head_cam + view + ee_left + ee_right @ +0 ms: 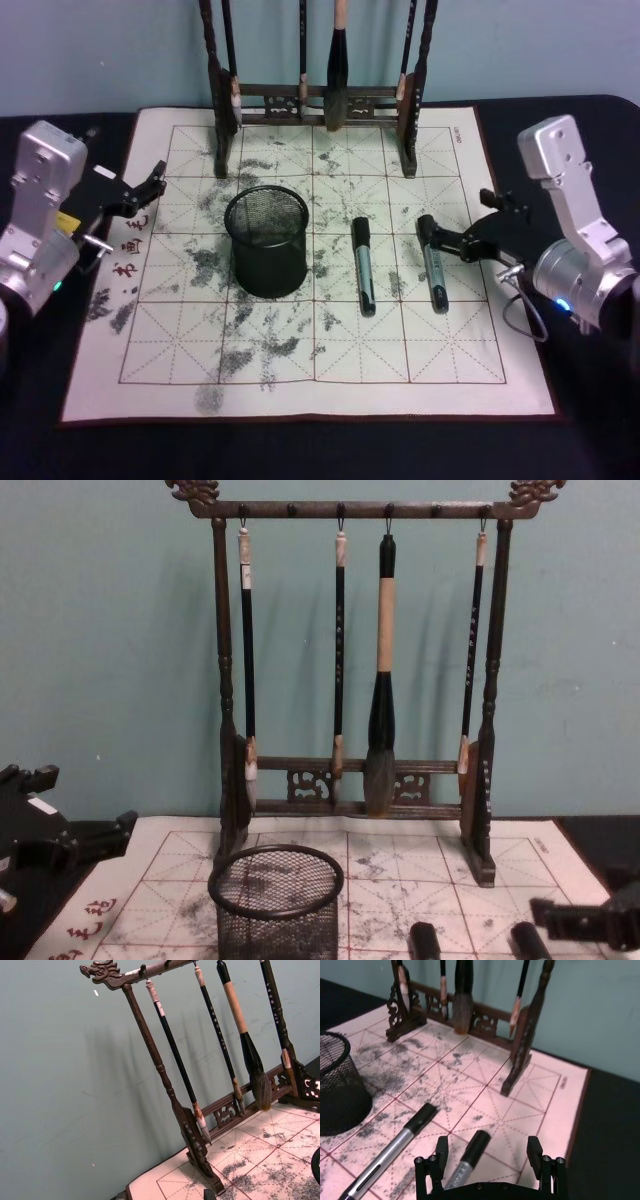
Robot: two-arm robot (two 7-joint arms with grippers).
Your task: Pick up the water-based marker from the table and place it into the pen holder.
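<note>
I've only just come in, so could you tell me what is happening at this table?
The right tool is open and lined up over the cap end of the marker nearest it, which lies flat on the mat; nothing is gripped yet. A second marker lies beside it, closer to the pen holder, which stands empty. The left tool sits idle at the mat's left edge.

Soft even light; brush rack (150,1045) casts faint shadows on wall (60,1085).
</note>
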